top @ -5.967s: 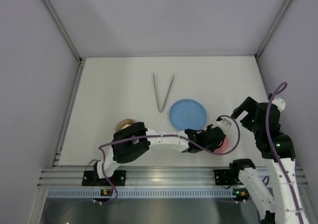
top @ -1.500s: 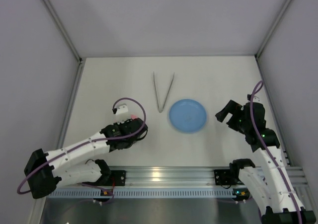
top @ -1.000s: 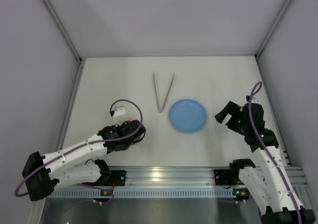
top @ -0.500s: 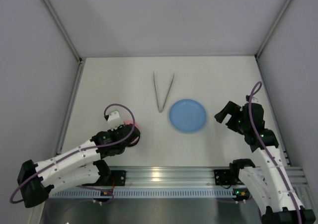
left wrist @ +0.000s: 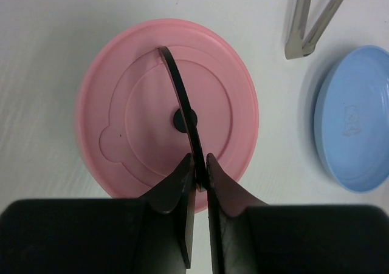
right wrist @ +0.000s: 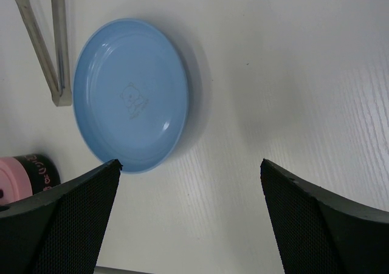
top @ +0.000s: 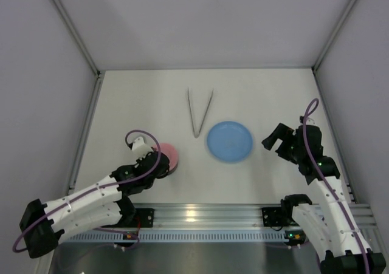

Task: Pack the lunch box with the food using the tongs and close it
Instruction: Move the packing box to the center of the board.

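The lunch box's pink lid [top: 166, 155] lies flat at the left, and in the left wrist view the pink lid [left wrist: 137, 113] hides the pot beneath. My left gripper [left wrist: 198, 159] is shut on the lid's black strap handle [left wrist: 181, 107]; seen from above, the left gripper [top: 157, 166] sits at the lid's near edge. The silver tongs [top: 199, 113] lie untouched behind the blue plate [top: 230, 141]. My right gripper [right wrist: 189, 163] hangs open over bare table, right of the plate [right wrist: 130, 95]. The food is out of view.
The lunch box [right wrist: 24, 172] shows at the right wrist view's left edge, pink above a black band. The tongs' joined tip [left wrist: 299, 46] lies between lid and plate [left wrist: 355, 119]. Grey walls enclose the table on three sides.
My left arm has drawn back toward its base, and the pink lid now shows flat at the left. The right arm has moved lower and to the left.
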Robot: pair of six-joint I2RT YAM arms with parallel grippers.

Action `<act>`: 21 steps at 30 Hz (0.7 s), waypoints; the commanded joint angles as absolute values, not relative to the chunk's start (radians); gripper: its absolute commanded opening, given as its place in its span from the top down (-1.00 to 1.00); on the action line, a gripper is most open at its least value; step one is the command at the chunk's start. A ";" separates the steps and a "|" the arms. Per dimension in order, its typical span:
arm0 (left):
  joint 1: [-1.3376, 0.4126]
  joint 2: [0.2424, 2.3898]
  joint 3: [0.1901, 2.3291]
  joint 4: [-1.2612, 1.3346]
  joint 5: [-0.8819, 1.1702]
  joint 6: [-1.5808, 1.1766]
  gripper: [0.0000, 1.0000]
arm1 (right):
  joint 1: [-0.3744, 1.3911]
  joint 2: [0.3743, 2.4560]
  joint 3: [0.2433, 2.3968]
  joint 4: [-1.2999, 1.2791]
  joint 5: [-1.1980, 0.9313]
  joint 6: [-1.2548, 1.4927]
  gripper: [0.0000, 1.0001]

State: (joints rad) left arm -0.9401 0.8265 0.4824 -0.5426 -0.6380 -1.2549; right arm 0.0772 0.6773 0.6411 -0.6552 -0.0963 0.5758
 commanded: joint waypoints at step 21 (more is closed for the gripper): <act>-0.902 1.150 0.518 -0.503 -0.432 -1.108 0.23 | 0.066 0.684 0.630 -0.595 -0.101 0.548 -0.91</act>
State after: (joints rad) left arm -0.9039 1.0920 0.5575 -0.2241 -0.4698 -1.1728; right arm 0.0772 0.6884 0.6285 -0.6369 -0.0994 0.5659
